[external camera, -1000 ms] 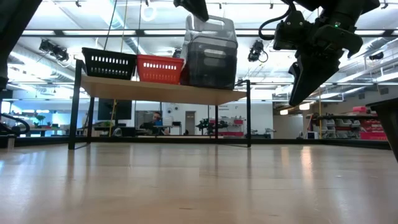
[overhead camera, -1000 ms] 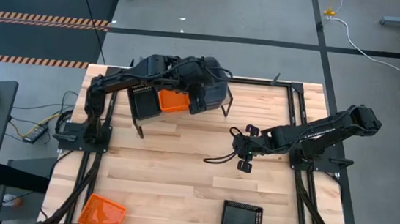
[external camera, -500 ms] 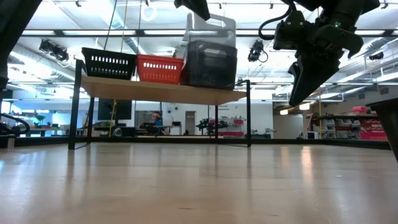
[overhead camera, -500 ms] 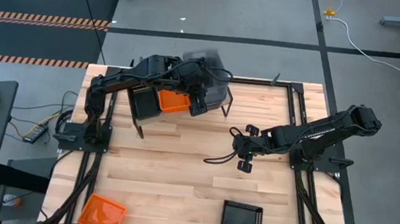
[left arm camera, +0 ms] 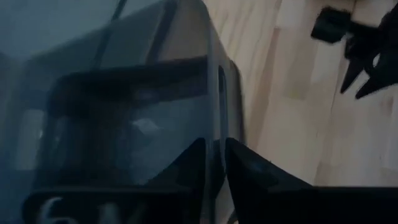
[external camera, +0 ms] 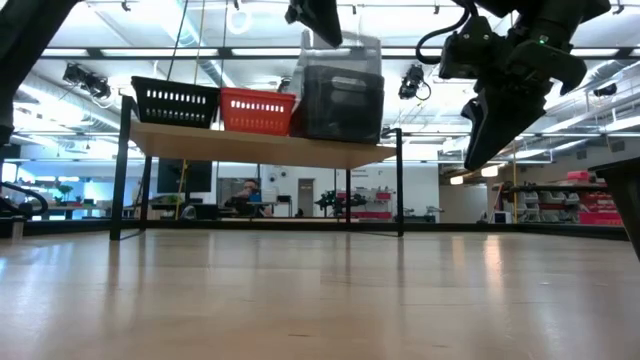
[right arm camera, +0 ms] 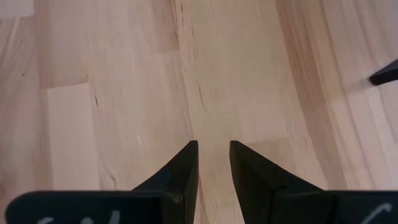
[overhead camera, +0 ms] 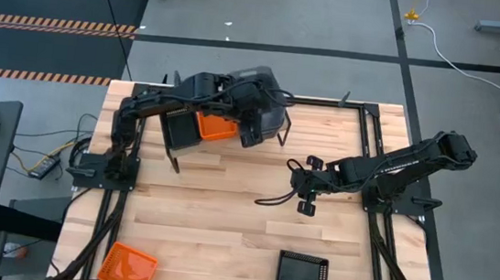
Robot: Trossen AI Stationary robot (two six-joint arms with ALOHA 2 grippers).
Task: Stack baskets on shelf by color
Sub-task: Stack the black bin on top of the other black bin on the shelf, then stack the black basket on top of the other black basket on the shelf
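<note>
The shelf (overhead camera: 230, 152) (external camera: 260, 147) stands at the table's far side and carries a black basket (external camera: 175, 100), an orange basket (external camera: 258, 110) and a dark-grey bin (external camera: 343, 105) side by side. A second grey bin (overhead camera: 267, 105) sits nested in the dark-grey one, with only its upper part (external camera: 345, 48) showing. My left gripper (overhead camera: 252, 133) (left arm camera: 214, 144) reaches over the shelf and is shut on that upper bin. My right gripper (overhead camera: 306, 205) (right arm camera: 211, 155) hangs partly open over the bare table right of centre, holding nothing. My left gripper pinches the upper grey bin's side wall at the rim (left arm camera: 214, 106), with one finger (left arm camera: 189, 165) inside the bin and the other (left arm camera: 249, 174) outside. The fingers come from above, slanting down. The bin stands roughly upright, nested in the dark-grey bin on the shelf.
Near the table's front edge lie another orange basket (overhead camera: 127, 266) at the left and another black basket (overhead camera: 302, 272) right of centre. The middle of the tabletop (overhead camera: 226, 202) is bare wood. Black frame rails run along both sides.
The left gripper has moved down and a little toward the near edge. The grey bin it holds was tilted above the dark-grey bin on the shelf; it has levelled out and sunk lower into that bin. The right arm has kept still.
</note>
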